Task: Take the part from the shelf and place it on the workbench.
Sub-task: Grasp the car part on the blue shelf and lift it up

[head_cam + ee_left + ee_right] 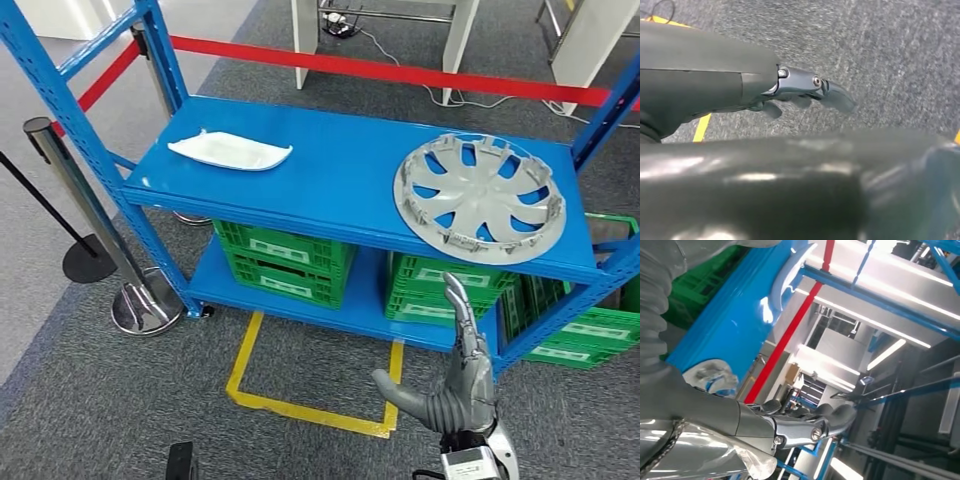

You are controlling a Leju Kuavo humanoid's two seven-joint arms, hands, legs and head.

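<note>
From the head view, the silver hubcap (479, 198) lies flat on the blue shelf (340, 170), overhanging its front edge at the right end, well apart from a white tray (229, 151). The right hand (456, 385) is raised below it, fingers spread, holding nothing, with open carpet around. The left wrist view has the left hand (806, 92) over grey carpet, fingers loosely extended, empty. The right wrist view shows the shelf's top surface and a red barrier tape (791, 325).
</note>
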